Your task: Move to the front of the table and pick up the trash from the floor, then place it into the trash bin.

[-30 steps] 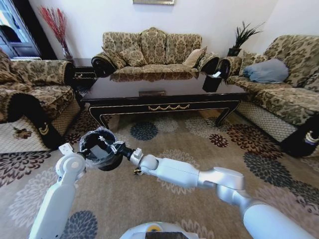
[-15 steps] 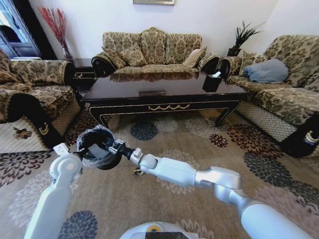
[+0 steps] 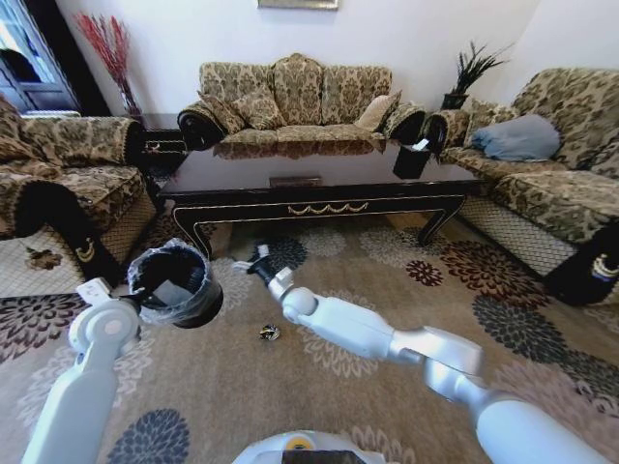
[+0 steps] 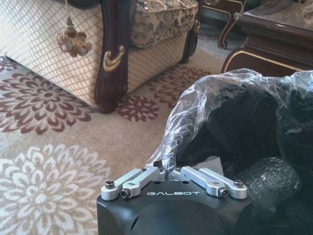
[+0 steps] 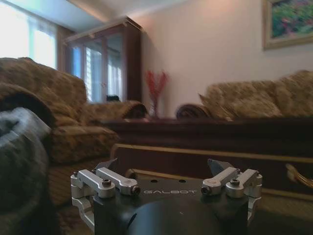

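My left gripper (image 3: 138,302) (image 4: 166,171) is shut on the rim and plastic liner of the black trash bin (image 3: 176,287) (image 4: 254,142) and holds it above the carpet at the left. A pale piece lies inside the bin. My right gripper (image 3: 250,261) (image 5: 164,167) is open and holds nothing. It hangs to the right of the bin, apart from it, pointing at the dark table (image 3: 319,184) (image 5: 205,132). A small dark shiny wad of trash (image 3: 269,333) lies on the carpet under the right forearm.
Patterned sofas stand on the left (image 3: 58,184), at the back (image 3: 295,101) and on the right (image 3: 551,164) of the table. A black tissue box (image 3: 411,158) sits on the table's right end. Open carpet (image 3: 387,290) lies in front of the table.
My right gripper has pulled away from the bin's mouth and moved toward the table. The left arm has carried the bin a little to the left.
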Tool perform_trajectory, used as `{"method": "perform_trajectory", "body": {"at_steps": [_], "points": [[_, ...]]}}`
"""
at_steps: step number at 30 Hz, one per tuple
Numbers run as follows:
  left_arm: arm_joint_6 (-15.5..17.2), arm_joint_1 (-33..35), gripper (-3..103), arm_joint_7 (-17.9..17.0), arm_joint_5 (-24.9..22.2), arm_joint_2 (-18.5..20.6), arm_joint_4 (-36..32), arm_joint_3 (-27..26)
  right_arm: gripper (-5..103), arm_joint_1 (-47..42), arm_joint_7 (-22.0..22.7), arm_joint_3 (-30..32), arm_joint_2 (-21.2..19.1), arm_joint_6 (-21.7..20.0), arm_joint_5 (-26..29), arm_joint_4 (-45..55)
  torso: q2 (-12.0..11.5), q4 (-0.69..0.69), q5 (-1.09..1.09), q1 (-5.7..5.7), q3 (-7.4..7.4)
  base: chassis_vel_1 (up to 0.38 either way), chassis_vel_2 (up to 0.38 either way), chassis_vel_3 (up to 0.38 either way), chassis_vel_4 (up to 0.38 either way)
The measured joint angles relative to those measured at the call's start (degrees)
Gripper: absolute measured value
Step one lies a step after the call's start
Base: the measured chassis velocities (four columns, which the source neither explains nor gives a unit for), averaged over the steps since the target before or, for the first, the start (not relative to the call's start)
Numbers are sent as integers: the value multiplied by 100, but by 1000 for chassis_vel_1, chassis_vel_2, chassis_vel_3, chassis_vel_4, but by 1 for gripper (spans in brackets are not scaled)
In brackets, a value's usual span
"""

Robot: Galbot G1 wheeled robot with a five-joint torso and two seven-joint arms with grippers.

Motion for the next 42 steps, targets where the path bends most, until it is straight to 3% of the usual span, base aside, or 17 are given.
{"method": "perform_trajectory", "body": {"at_steps": [4,9,11,15,18,24,31,42], "points": [[4,9,2,12,-20,59,-9,-65,100,-367,316,0,-134,-347,144,-166,0,-4,0,0,0,0,0,0,0],[9,34,2,21,-86,129,-25,-156,100,-765,910,-358,-17,-917,305,-349,0,1,0,0,0,0,0,0,0],[10,40,2,19,-118,145,-37,-187,100,-862,927,-499,32,-976,196,-436,0,1,1,0,0,0,0,0,0],[13,111,2,15,-195,195,-90,-281,100,-1050,955,-1176,100,-1195,-652,-640,0,-1,0,0,0,0,0,0,0],[15,129,2,15,-213,201,-93,-312,100,-1067,1004,-1478,101,-1307,-980,-645,0,0,0,0,0,0,0,0,0],[17,121,2,15,-209,152,-94,-292,100,-965,1266,-2053,204,-1707,-1315,-874,0,0,-1,0,0,0,0,0,0],[21,88,2,34,-147,39,-79,-270,100,-698,1260,-2451,279,-1964,-1289,-1107,0,0,0,0,1,0,0,0,0],[22,171,2,179,-89,-43,-95,-447,100,-225,786,-3133,384,-2120,-1149,-1678,0,1,0,0,1,0,0,0,0]]}}
